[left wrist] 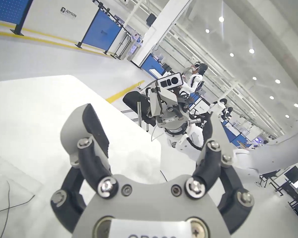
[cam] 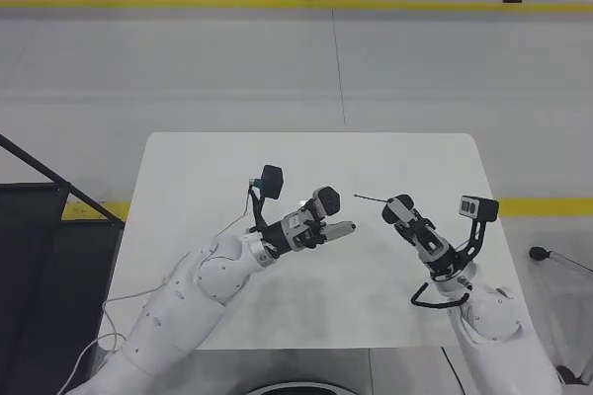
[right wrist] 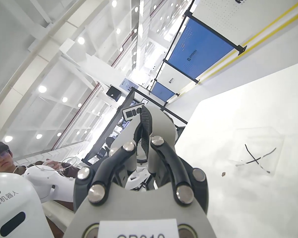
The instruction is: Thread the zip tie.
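the left end effector [cam: 336, 214] hangs above the middle of the tabletop [cam: 217, 168], a little toward its near edge. its two fingers [left wrist: 94, 127] are spread wide apart and there is nothing between them. just to the right, also over the middle of the tabletop, the zip tie [cam: 368, 198] shows as a thin dark line in the air, apart from the left end effector. its right end goes into the tip of the right end effector [cam: 387, 205], which has its fingers [right wrist: 161, 125] pressed together and pinches the tie. this end effector is above the right half of the tabletop and points toward the tabletop's left side. in the right wrist view a clear sheet [right wrist: 273, 137] lies flat on the tabletop. on it two thin strips [right wrist: 256, 159] lie crossed, one black, the other dark in its middle and pale at its ends.
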Controlling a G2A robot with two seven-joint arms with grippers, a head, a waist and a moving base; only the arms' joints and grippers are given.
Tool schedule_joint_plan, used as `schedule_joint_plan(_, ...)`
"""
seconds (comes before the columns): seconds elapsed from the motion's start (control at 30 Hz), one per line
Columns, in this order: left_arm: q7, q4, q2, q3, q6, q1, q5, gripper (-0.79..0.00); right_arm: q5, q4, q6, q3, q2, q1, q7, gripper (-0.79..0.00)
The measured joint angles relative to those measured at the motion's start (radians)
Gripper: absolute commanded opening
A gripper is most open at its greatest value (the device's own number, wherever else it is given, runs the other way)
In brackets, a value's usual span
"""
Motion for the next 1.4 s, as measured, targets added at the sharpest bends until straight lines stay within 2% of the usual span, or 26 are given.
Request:
schedule_joint_plan(0.23,0.020,-0.010,-0.004,0.008,0.020,0.016,-0.001,0.000,-0.004,-0.007,0.008,-0.004,-0.001,-0.002,-0.011,-0.785)
schedule_joint_plan(0.37,0.097,0.001,-0.022,0.040,0.062,0.022,-0.003,0.000,-0.037,-0.028,0.034,-0.025,-0.012,-0.008,-0.124,-0.785)
schedule_joint_plan(0.4,0.129,0.005,-0.028,0.047,0.065,0.022,-0.010,-0.028,-0.052,-0.030,0.035,-0.032,-0.015,-0.008,-0.153,-0.785)
schedule_joint_plan(0.43,0.182,0.012,-0.037,0.057,0.065,0.024,-0.020,-0.145,-0.070,-0.032,0.035,-0.044,-0.019,-0.007,-0.190,-0.785)
schedule_joint_plan(0.53,0.296,0.041,-0.059,0.089,0.071,0.023,-0.027,-0.188,-0.125,-0.030,0.034,-0.069,-0.029,-0.006,-0.276,-0.785)
schedule_joint_plan(0.67,0.379,0.081,-0.087,0.136,0.066,0.008,-0.040,-0.243,-0.174,-0.028,0.040,-0.098,-0.039,-0.004,-0.346,-0.785)
schedule_joint_plan(0.9,0.388,0.146,-0.124,0.183,0.057,-0.034,-0.096,-0.286,-0.252,-0.029,0.067,-0.118,-0.049,-0.005,-0.403,-0.785)
schedule_joint_plan(1.03,0.390,0.172,-0.140,0.188,0.055,-0.046,-0.121,-0.345,-0.277,-0.030,0.071,-0.124,-0.053,-0.007,-0.421,-0.785)
schedule_joint_plan(1.13,0.392,0.185,-0.149,0.186,0.046,-0.050,-0.134,-0.394,-0.287,-0.031,0.074,-0.125,-0.055,-0.009,-0.423,-0.785)
schedule_joint_plan(1.4,0.363,0.206,-0.167,0.178,0.032,-0.054,-0.162,-0.459,-0.301,-0.033,0.076,-0.124,-0.060,-0.010,-0.416,-0.785)
